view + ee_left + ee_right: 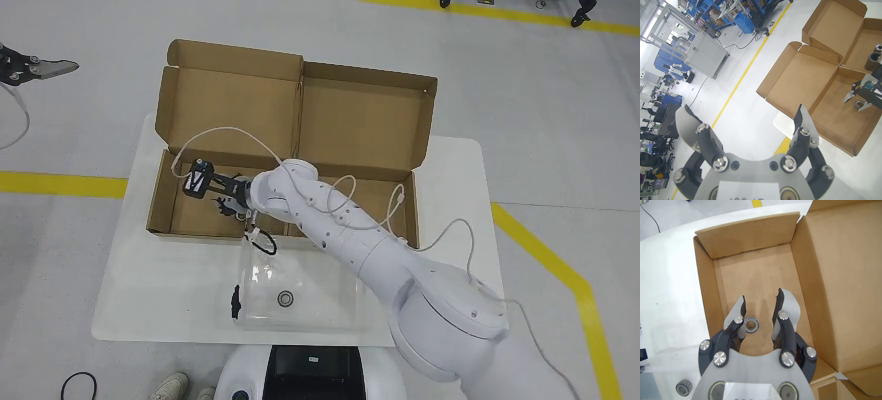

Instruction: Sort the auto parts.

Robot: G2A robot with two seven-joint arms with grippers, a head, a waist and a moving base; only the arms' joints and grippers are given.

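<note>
Steel, by the look of it: the small bearing [752, 324] lies flat, bore up, on the floor of the left compartment of the cardboard box [706, 294], towards its near end. I'd judge it dense for its size, rigid and in no danger from a firm squeeze. Its bare outer rollers could slide off the pads, though, so the hold belongs across the outside, on two opposite sides, low on the bearing. The right gripper [762, 298] hangs over that compartment, pointing down into it. Its fingers are spread with nothing in them, and the bearing sits just beside one finger, not midway. To my eye it would want centring before any pinch. That arm stretches from the robot's right side across the clear bin [325, 300] on the near part of the table [150, 290], where a second bearing [287, 297] rests. The left gripper [743, 111] is held out beyond the table's far left edge, above the floor, fingers wide apart and empty.
</note>
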